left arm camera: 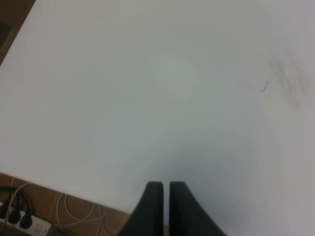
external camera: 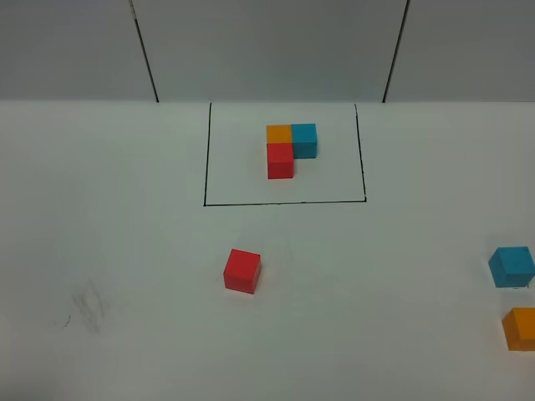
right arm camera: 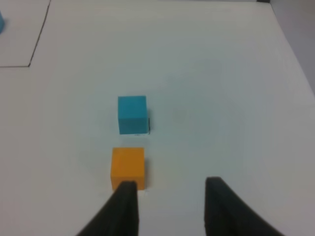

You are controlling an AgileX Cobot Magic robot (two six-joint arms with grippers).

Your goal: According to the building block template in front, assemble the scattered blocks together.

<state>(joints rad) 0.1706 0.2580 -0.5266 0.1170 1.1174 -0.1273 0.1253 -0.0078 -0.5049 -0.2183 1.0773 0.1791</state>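
Observation:
The building block template (external camera: pixel 284 149) is an L of orange, blue and red cubes inside a black drawn rectangle (external camera: pixel 205 150) at the back of the table. Of the scattered blocks, the red cube (external camera: pixel 242 271) lies alone in front of the rectangle. The blue cube (external camera: pixel 512 266) and orange cube (external camera: pixel 521 327) sit at the right edge. My right gripper (right arm camera: pixel 171 187) is open and empty. The orange cube (right arm camera: pixel 128 166) lies just ahead of one finger (right arm camera: pixel 127 196), outside the gap, with the blue cube (right arm camera: pixel 132 114) beyond it. My left gripper (left arm camera: pixel 161 186) is shut over bare table.
The white table (external camera: pixel 125 251) meets a grey wall at the back. Faint smudges (external camera: pixel 88 307) mark its front left. In the left wrist view the table edge is close, with a power strip and cables (left arm camera: pixel 29 216) on the floor below.

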